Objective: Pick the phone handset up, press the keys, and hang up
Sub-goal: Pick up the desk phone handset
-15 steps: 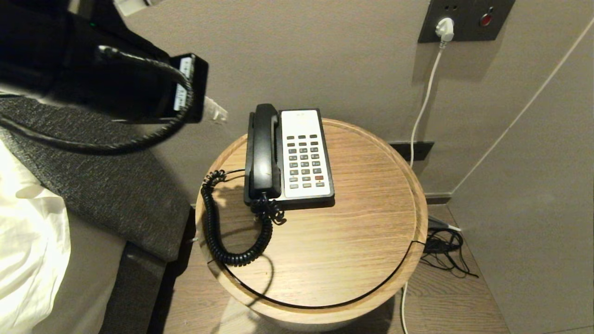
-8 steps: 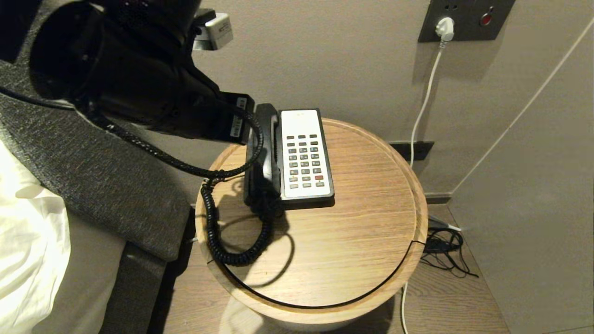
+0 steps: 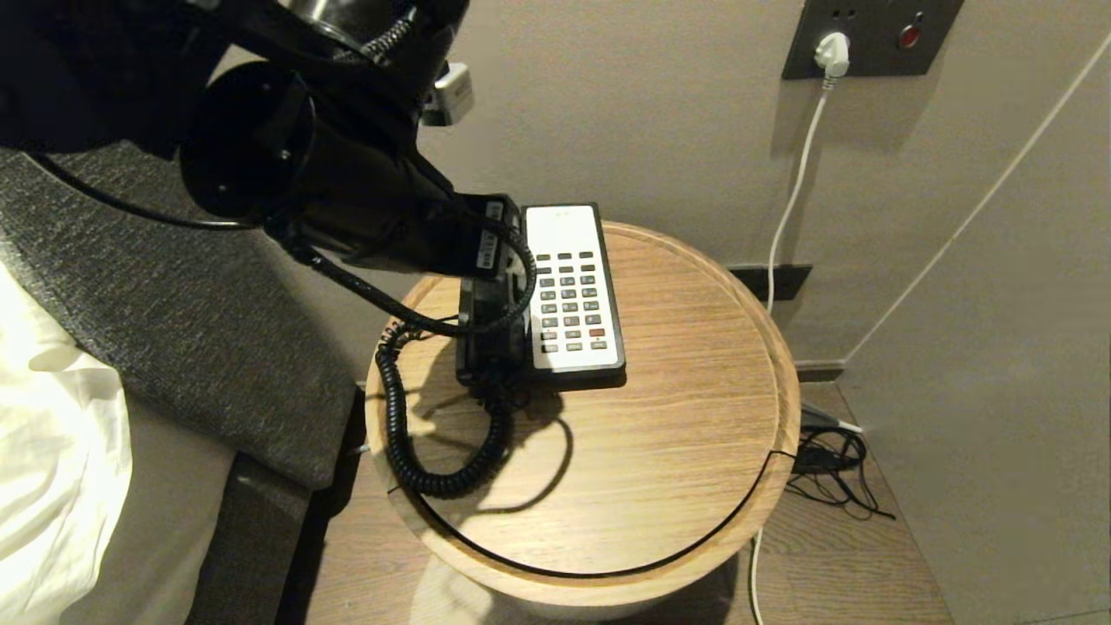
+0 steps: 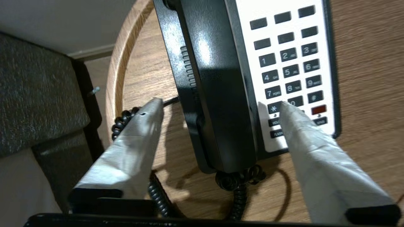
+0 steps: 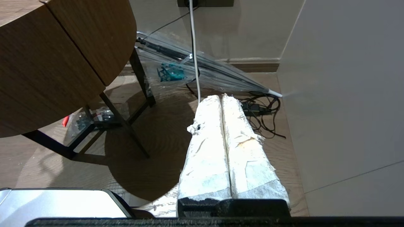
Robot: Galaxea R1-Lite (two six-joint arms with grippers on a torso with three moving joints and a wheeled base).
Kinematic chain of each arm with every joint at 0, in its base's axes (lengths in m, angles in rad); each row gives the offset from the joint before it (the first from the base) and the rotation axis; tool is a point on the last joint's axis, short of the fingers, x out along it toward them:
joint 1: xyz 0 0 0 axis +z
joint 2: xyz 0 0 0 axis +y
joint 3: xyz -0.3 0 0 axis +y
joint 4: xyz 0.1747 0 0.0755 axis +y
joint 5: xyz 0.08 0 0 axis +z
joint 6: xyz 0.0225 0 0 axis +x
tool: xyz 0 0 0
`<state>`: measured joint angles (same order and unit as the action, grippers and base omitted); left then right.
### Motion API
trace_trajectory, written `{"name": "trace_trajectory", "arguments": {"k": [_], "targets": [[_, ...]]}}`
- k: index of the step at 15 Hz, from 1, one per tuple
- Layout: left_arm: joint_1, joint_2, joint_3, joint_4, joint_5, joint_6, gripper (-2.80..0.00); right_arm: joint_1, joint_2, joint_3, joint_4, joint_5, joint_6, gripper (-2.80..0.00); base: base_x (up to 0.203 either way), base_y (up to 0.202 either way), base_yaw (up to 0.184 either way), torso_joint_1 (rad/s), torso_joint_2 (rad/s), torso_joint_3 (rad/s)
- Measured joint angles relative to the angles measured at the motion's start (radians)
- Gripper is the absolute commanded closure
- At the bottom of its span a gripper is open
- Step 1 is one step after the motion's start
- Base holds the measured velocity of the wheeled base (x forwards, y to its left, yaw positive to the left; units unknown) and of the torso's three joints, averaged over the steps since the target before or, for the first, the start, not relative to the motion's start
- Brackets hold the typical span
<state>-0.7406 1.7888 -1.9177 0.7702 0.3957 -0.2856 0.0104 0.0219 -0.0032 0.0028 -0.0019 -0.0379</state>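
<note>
The black phone handset [image 4: 221, 94] lies in its cradle on the left side of the phone base [image 3: 575, 375], its lower end [image 3: 488, 345] showing under my left arm [image 3: 364, 200]. The keys [image 3: 568, 299] [image 4: 290, 69] sit in the white faceplate beside it. My left gripper [image 4: 221, 104] is open just above the handset. One finger hangs over the table on the cradle's outer side and the other over the lower keys. Nothing is gripped. The coiled cord [image 3: 399, 434] [image 4: 240, 183] loops over the table. My right gripper [image 5: 222, 97] is shut and hangs low beside the table.
The phone stands on a round wooden table [image 3: 651, 451] with a raised rim. A grey upholstered headboard [image 3: 174, 330] and white bedding [image 3: 52, 451] are at the left. A white plug [image 3: 831, 52] and its cable hang on the wall behind, and tangled cables [image 3: 833, 469] lie on the floor.
My left arm has swung in from the upper left and come down over the phone. Its jaws have gone from shut to wide open, straddling the handset.
</note>
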Motion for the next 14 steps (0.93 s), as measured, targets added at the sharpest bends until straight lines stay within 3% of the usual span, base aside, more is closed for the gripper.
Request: {"name": "trace_trajectory", "arguments": {"k": [8,14], "targets": [[0.066,0.074,-0.006,-0.033,-0.005,-0.033,-2.80,0.000,0.000,0.000,0.000,-0.001,0.000,0.00,0.000,0.000,0.000,0.000,0.00,0.000],[0.071,0.103,-0.006,-0.093,-0.009,-0.033,-2.80,0.000,0.000,0.000,0.000,-0.001,0.000,0.00,0.000,0.000,0.000,0.000,0.00,0.000]]}}
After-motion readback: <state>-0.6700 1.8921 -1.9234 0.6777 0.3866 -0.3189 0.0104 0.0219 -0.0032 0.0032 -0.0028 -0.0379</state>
